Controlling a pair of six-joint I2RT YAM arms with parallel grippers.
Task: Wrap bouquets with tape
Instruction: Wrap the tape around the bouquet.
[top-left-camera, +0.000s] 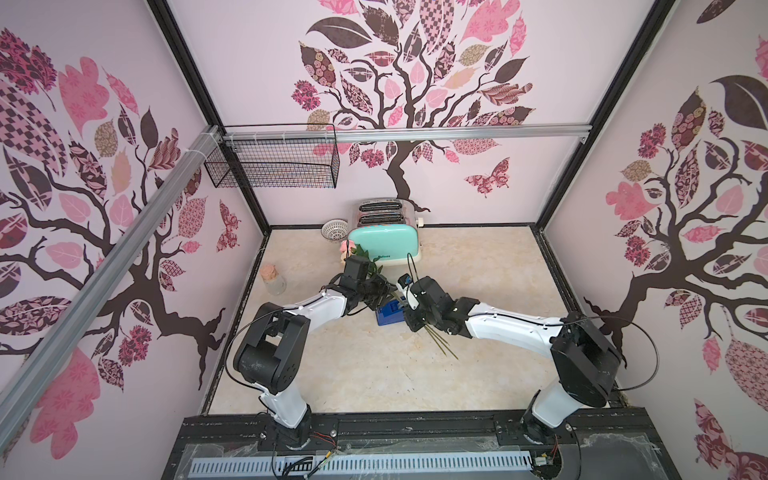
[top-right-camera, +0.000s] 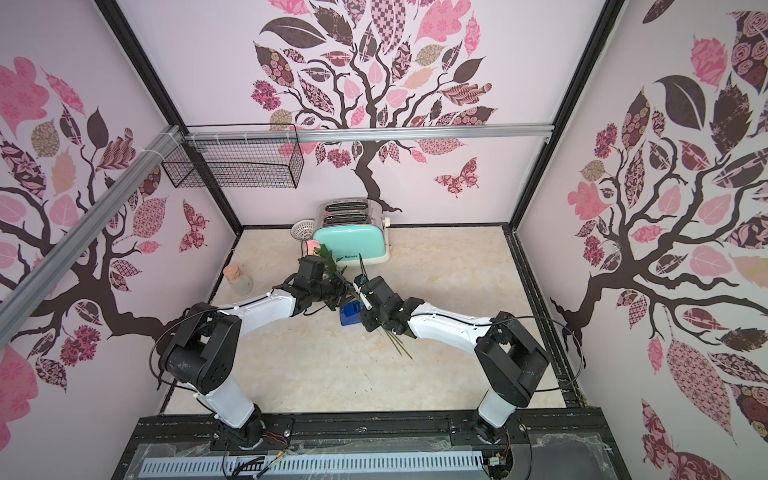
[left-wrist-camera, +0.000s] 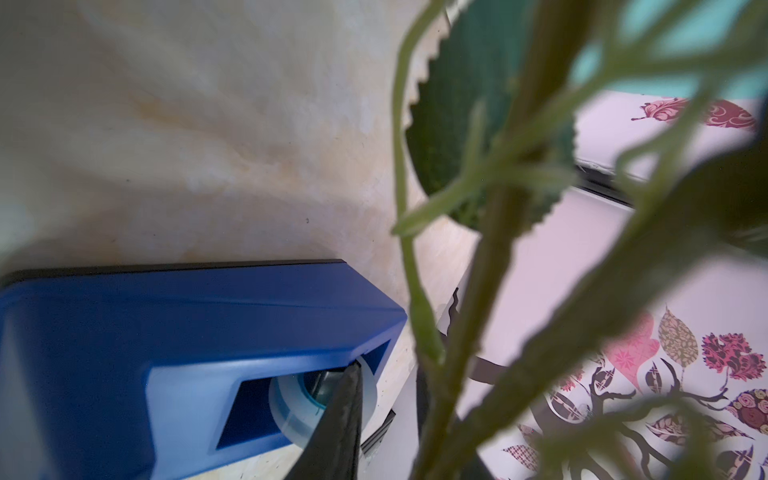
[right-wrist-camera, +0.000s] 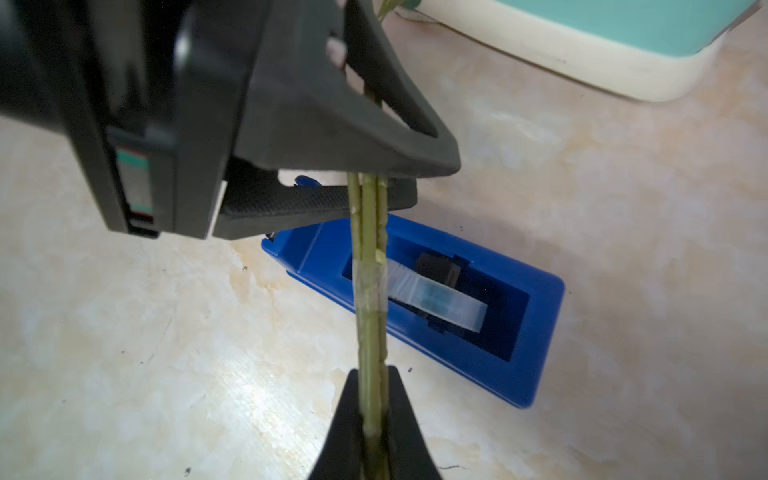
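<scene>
The right claw (right-wrist-camera: 372, 376) clamps the bouquet (right-wrist-camera: 368, 332), grip of the left claw (right-wrist-camera: 424, 183) unclear; winding tape (right-wrist-camera: 436, 299) needs steady tension.

This looks like a robot test room dressed up as a cosy home, not a real house. The walls (top-left-camera: 266, 62) are flat boards with a printed pink and brown tree, held in a black frame (top-left-camera: 185, 62) with a silver bar (top-left-camera: 457, 134) across, and a robot's left arm (top-left-camera: 320, 305) and right arm (top-left-camera: 511, 326) stand on a black rail (top-left-camera: 415, 426) at the front edge of the table (top-left-camera: 374, 374). A mint toaster (top-left-camera: 384, 245), a wire basket (top-left-camera: 274, 168) on the bar and what may be a small corked jar (top-left-camera: 273, 282) give it a kitchen feel.
</scene>
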